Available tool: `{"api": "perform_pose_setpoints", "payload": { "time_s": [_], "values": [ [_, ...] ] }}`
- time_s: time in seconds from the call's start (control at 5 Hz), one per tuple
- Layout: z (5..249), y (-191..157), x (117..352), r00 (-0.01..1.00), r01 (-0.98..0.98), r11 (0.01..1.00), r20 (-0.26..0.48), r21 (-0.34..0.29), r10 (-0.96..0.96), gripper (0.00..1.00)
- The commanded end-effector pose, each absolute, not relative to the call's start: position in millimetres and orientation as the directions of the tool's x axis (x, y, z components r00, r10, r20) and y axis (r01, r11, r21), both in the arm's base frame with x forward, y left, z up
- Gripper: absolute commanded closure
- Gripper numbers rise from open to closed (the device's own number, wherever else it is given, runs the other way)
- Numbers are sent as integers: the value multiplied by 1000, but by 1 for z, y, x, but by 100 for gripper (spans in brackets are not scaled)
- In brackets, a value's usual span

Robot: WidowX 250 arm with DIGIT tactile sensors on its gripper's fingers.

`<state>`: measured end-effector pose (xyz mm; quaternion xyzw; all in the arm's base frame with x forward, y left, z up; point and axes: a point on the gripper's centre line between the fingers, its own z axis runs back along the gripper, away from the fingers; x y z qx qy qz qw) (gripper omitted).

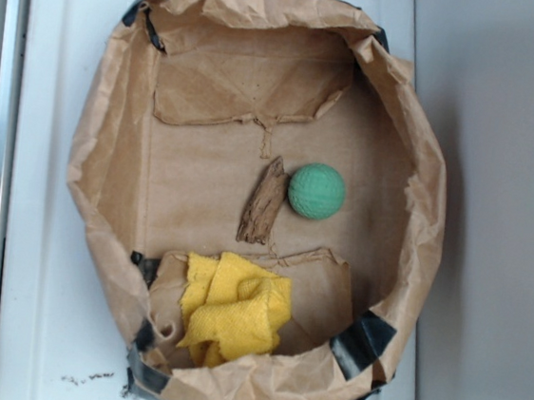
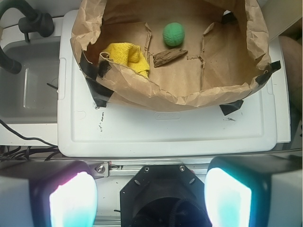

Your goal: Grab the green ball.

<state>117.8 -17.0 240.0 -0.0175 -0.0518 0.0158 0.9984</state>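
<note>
Inside paper bin [image 1: 110, 145] | green ball [image 1: 317, 191], dimpled, beside wood piece [image 1: 263, 202] | gripper [image 2: 150, 196] spread

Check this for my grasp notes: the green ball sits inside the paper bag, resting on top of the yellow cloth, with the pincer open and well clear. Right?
One detail is wrong. The green ball is not on the yellow cloth; it lies on the floor of the paper bag, right beside the wood piece and apart from the cloth. The exterior view shows this. The pincer is indeed open and well clear.
</note>
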Motion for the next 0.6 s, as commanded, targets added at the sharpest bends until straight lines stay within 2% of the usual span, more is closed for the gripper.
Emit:
{"api": "perform_pose_setpoints", "payload": {
  "time_s": [0.0, 0.2, 0.4],
  "values": [
    [240, -17, 118, 994, -30, 999, 103, -37, 33, 0],
    [232, -22, 168, 988, -53, 998, 145, -38, 58, 0],
    [228, -14, 218, 984, -101, 993, 139, -63, 108, 0]
  ]
}}
